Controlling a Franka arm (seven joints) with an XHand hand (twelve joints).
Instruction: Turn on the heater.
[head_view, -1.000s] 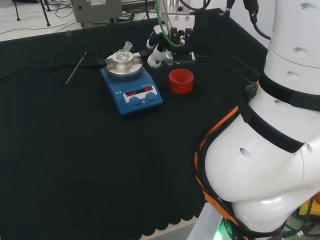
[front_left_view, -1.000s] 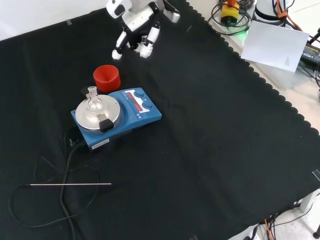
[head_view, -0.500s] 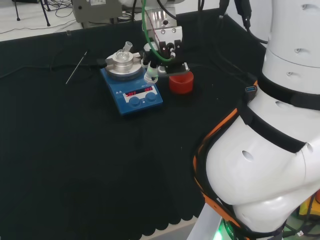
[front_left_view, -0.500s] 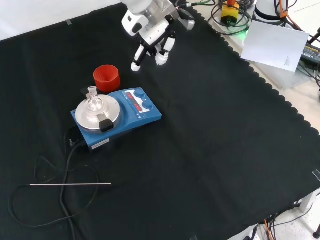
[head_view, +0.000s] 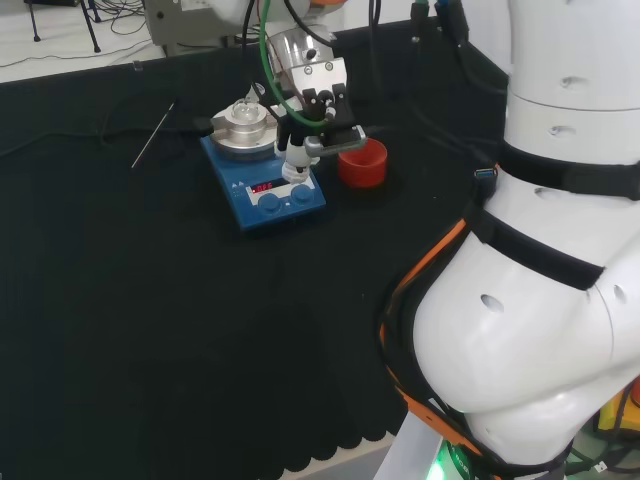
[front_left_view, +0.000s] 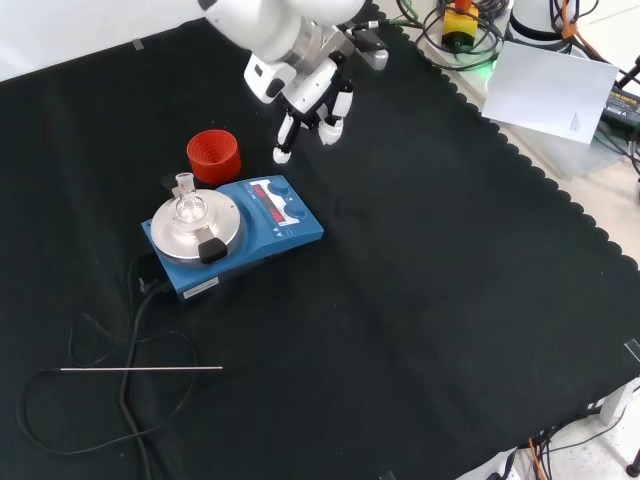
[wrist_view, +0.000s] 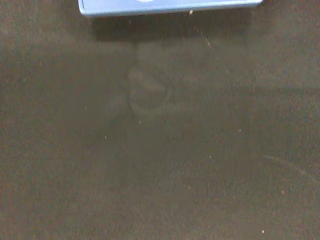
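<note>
The hand (front_left_view: 305, 85) hangs above the black cloth (front_left_view: 430, 300), fingers pointing down and loosely bent, holding nothing. Just below its fingertips (head_view: 296, 172) sits the blue heater (front_left_view: 250, 240), toward the cloth's far corner in the head view. A glass flask (front_left_view: 188, 210) stands on its metal plate. A red cup (front_left_view: 213, 155) sits beside it.

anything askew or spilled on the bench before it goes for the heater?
Nothing spilled or tipped. The blue heater sits flat with a small glass flask upright on its plate, the red ring stand upright beside it. A thin rod lies loose on the cloth by the heater's cable, well apart from the hand.
</note>
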